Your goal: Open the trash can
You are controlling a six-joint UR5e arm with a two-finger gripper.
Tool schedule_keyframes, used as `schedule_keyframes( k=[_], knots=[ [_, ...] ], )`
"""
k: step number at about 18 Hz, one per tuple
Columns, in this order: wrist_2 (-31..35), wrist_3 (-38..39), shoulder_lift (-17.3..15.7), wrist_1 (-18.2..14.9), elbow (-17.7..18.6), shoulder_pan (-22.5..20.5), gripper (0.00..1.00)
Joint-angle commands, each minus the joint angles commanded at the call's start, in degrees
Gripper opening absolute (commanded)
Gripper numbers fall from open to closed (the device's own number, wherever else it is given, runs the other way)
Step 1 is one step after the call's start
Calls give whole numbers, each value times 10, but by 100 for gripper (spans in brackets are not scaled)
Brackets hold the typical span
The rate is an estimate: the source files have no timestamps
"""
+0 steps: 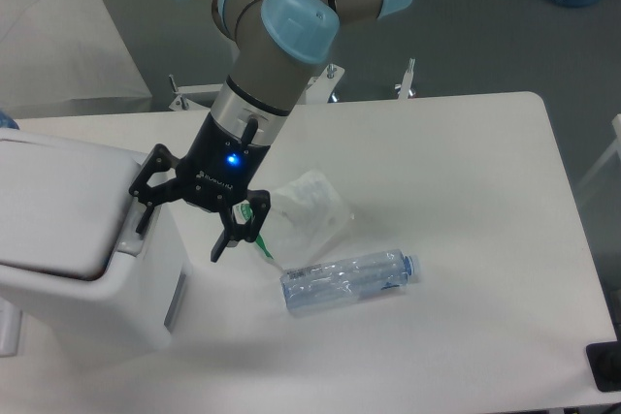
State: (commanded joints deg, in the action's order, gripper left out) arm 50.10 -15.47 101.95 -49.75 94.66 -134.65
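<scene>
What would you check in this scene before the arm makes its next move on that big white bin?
1. Gripper fingers spread: ok, open with nothing between them.
2. One finger at the grey rectangular tab on the rim of the large white boxy plastic trash can: ok, it overlaps the tab; actual contact cannot tell.
3. Flat white lid has started to lift: cannot tell from this view.
4. Clear plastic bottle out of the way: ok, lying on the white table, apart from the gripper.
5. Translucent plastic bag with green strip clear of the other finger: cannot tell, they overlap.
</scene>
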Motion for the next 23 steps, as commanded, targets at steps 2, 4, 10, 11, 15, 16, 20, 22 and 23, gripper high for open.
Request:
schedule_keyframes(
  k=[2,4,10,11,15,16,20,22,23],
  knots=[
    [0,0,0,0,-2,0,100],
    [0,0,-1,0,-8,0,100],
    [0,-1,-1,-3,-75,-10,100],
    [0,-2,1,-2,-85,-15,100],
    [0,-32,29,-2,-116,-60,100],
    [0,-62,29,-2,-113,-73,100],
    [1,-219,37,-4,-101,-125,100],
    [25,-271,54,-4,-98,-142,100],
    [57,-297,61,-4,-100,-147,100]
  ],
)
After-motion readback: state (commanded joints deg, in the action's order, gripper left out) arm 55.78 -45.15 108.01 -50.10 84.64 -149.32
